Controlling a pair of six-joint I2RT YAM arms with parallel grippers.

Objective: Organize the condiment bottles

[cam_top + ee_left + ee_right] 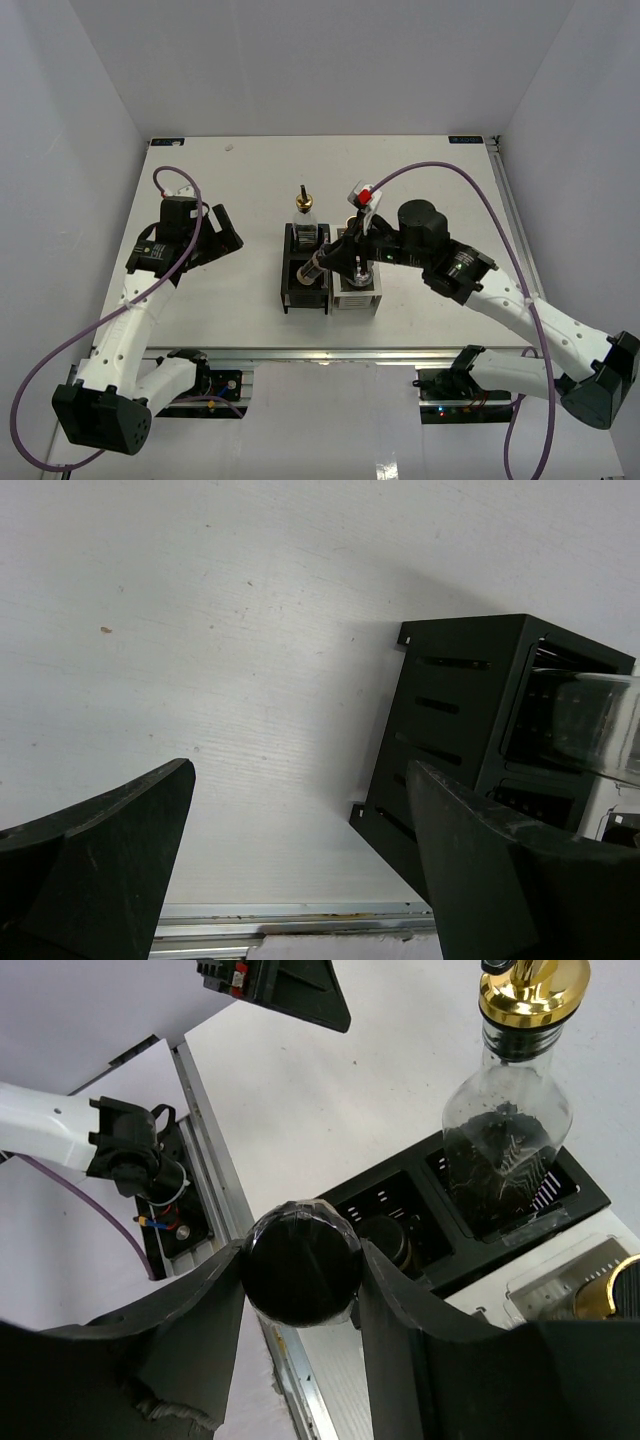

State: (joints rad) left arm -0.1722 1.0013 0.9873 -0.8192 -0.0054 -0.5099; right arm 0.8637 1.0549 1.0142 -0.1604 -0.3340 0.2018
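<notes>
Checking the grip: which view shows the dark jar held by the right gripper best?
Right wrist: the dark jar sits centre frame, end-on, pinched by the right gripper. Top external shows it small and tilted over the black rack. Left wrist misses it.

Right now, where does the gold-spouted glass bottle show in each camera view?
Top external: the gold-spouted glass bottle is at centre, standing in the far compartment of the black rack.
Left wrist: right edge, only clear glass, likely the bottle; the spout is cut off.
Right wrist: top right, standing in the rack.
Shared landmark: the black rack.
</notes>
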